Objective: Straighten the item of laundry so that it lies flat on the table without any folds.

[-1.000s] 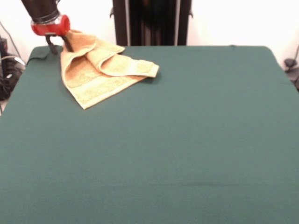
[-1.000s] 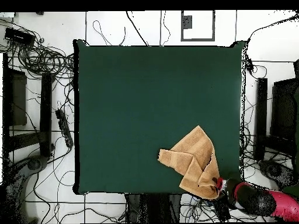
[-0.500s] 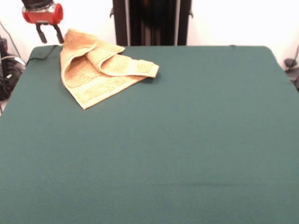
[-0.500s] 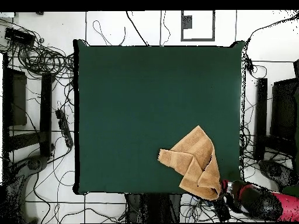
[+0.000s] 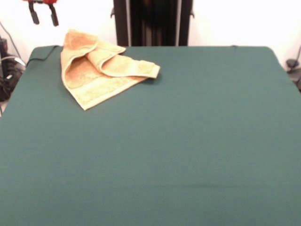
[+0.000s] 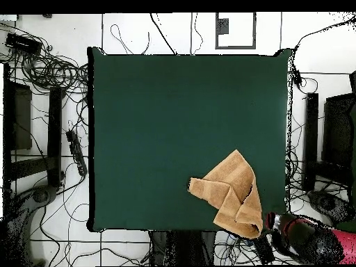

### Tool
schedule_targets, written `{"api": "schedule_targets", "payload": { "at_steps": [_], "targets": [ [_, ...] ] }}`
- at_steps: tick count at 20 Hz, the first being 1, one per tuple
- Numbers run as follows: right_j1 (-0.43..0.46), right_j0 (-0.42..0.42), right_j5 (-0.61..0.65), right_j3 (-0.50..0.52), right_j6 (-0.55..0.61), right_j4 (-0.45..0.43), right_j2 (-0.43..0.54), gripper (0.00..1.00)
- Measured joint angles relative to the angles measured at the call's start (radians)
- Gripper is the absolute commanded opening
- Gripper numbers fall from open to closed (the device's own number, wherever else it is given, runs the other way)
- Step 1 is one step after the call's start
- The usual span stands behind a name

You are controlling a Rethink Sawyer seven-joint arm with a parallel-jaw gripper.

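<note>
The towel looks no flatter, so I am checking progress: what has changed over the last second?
The pincer let go of the towel's corner at the table's edge and rose clear, open and empty. The towel stayed where it was, folded over itself.

Nearly the whole table [image 5: 188,141] is left bare and open to approach, the only obstruction being the crumpled towel [image 5: 96,68] bunched in folds near one corner by the edge, with the gripper [image 5: 43,14] raised clear above and just beside that corner.
</note>
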Motion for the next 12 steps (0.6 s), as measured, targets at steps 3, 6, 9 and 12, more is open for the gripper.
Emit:
{"api": "schedule_targets", "payload": {
  "at_steps": [3, 6, 9, 12],
  "targets": [
    [-0.053, 0.084, -0.003, 0.013, 0.000, 0.051, -0.024, 1.00],
    [-0.079, 0.164, -0.020, 0.023, 0.003, 0.089, -0.060, 1.00],
    [-0.093, 0.234, -0.047, 0.035, 0.017, 0.126, -0.096, 1.00],
    [-0.102, 0.311, -0.094, 0.050, 0.051, 0.172, -0.145, 1.00]
  ]
}}
